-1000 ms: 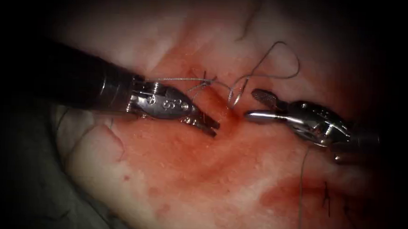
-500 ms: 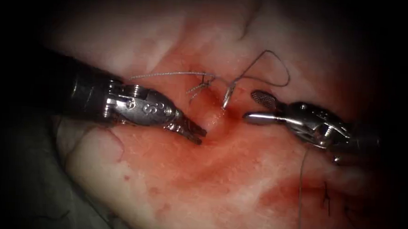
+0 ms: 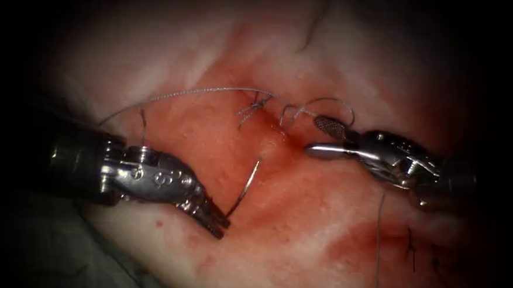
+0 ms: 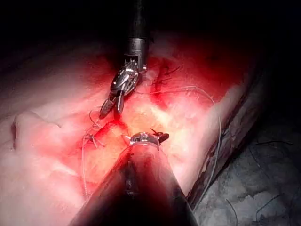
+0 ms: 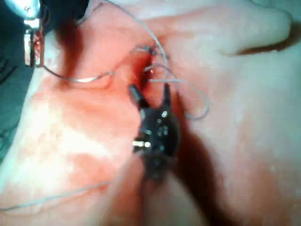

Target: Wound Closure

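Since a second ago the left tool (image 3: pixel 220 223) has drawn back down and to the left of the cut, and the needle (image 3: pixel 245 186), then buried at the cut with only its tail showing, has come out of the tissue (image 3: pixel 298 246) with it. The thread loop above the right tool has shrunk to a small curl.

The tissue lies under both tools, wet with red fluid (image 3: pixel 357 243) around the cut (image 3: pixel 280 142). The left tool's jaws are clamped on the needle's tip end; the needle arcs up from them toward the cut, free of the tissue, left of the cut. The right tool (image 3: pixel 321 135) sits just right of the cut, jaws apart, holding nothing. Thread (image 3: pixel 212 90) runs from the needle's tail through the cut, curls beside the right tool, and passes a knot (image 3: pixel 255 106) with cut ends.
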{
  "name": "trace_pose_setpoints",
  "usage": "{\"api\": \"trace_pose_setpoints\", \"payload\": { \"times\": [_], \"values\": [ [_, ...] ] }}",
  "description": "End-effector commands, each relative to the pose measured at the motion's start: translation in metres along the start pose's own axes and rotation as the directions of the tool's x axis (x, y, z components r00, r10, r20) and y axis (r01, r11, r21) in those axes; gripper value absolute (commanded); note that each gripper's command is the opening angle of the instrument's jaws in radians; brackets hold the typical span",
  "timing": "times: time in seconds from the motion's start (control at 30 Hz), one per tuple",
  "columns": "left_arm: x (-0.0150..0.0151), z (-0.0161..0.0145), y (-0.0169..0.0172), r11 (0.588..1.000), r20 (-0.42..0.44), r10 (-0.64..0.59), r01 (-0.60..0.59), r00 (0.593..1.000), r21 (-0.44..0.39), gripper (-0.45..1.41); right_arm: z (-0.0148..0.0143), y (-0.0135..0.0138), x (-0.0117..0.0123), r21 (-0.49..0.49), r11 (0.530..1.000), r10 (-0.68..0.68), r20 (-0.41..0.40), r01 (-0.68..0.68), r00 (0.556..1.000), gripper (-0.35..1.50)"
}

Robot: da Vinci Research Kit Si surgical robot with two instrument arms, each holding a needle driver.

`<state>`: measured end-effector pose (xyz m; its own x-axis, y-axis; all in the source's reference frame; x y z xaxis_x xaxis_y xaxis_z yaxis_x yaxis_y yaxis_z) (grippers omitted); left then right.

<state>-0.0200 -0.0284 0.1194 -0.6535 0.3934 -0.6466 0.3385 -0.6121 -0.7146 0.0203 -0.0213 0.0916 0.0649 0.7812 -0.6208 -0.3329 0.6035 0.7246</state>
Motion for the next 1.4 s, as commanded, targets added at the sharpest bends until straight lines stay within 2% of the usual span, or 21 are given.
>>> {"api": "trace_pose_setpoints", "payload": {
  "times": [0.03, 0.2, 0.3, 0.37, 0.43, 0.47, 0.7, 0.9, 1.0, 1.27, 1.4],
  "values": [
    [-0.0005, 0.0006, 0.0001, 1.000, 0.002, -0.014, 0.014, 1.000, -0.011, -0.45, 0.0006, -0.0003, -0.0008, 0.003, 1.000, 0.002, 0.001, -0.002, 1.000, 0.95],
    [-0.0013, -0.0004, 0.0015, 0.999, 0.024, -0.017, 0.018, 1.000, -0.042, -0.45, 0.0006, -0.0006, -0.0009, 0.002, 1.000, 0.026, 0.001, -0.026, 1.000, 0.93],
    [-0.0007, -0.0014, 0.0019, 0.999, 0.019, -0.014, 0.015, 1.000, -0.050, -0.45, 0.0003, -0.0009, -0.0007, 0.025, 0.999, 0.028, 0.009, -0.028, 1.000, 0.95],
    [0.0001, -0.0023, 0.0019, 1.000, 0.010, -0.010, 0.011, 1.000, -0.025, -0.45, 0.0000, -0.0012, -0.0003, 0.037, 0.999, 0.033, 0.014, -0.033, 0.999, 0.98],
    [0.0013, -0.0035, 0.0021, 1.000, -0.001, 0.031, -0.031, 1.000, 0.005, -0.45, -0.0002, -0.0015, 0.0002, 0.042, 0.999, 0.002, 0.014, -0.003, 1.000, 1.16],
    [0.0018, -0.0039, 0.0022, 0.999, -0.005, 0.044, -0.044, 0.999, 0.020, -0.45, -0.0004, -0.0018, 0.0005, 0.050, 0.999, -0.018, 0.016, 0.017, 1.000, 1.18],
    [0.0062, -0.0069, 0.0029, 0.969, -0.003, 0.201, -0.199, 0.980, 0.149, -0.45, -0.0005, -0.0051, 0.0013, 0.153, 0.983, -0.111, 0.033, 0.105, 0.993, 1.00],
    [0.0099, -0.0098, 0.0034, 0.913, -0.016, 0.323, -0.308, 0.946, 0.269, -0.45, -0.0004, -0.0072, 0.0020, 0.118, 0.979, -0.179, 0.115, 0.165, 0.977, 1.00],
    [0.0113, -0.0112, 0.0035, 0.884, -0.022, 0.362, -0.336, 0.932, 0.325, -0.45, -0.0004, -0.0074, 0.0025, 0.094, 0.980, -0.185, 0.117, 0.174, 0.976, 1.00],
    [0.0146, -0.0142, 0.0034, 0.770, -0.022, 0.489, -0.420, 0.872, 0.480, -0.45, 0.0013, -0.0075, 0.0027, 0.001, 0.980, -0.200, 0.118, 0.201, 0.973, 0.93],
    [0.0156, -0.0149, 0.0037, 0.739, -0.033, 0.507, -0.415, 0.861, 0.531, -0.45, 0.0028, -0.0078, 0.0022, -0.022, 0.973, -0.222, 0.148, 0.228, 0.964, 0.88]
  ]
}}
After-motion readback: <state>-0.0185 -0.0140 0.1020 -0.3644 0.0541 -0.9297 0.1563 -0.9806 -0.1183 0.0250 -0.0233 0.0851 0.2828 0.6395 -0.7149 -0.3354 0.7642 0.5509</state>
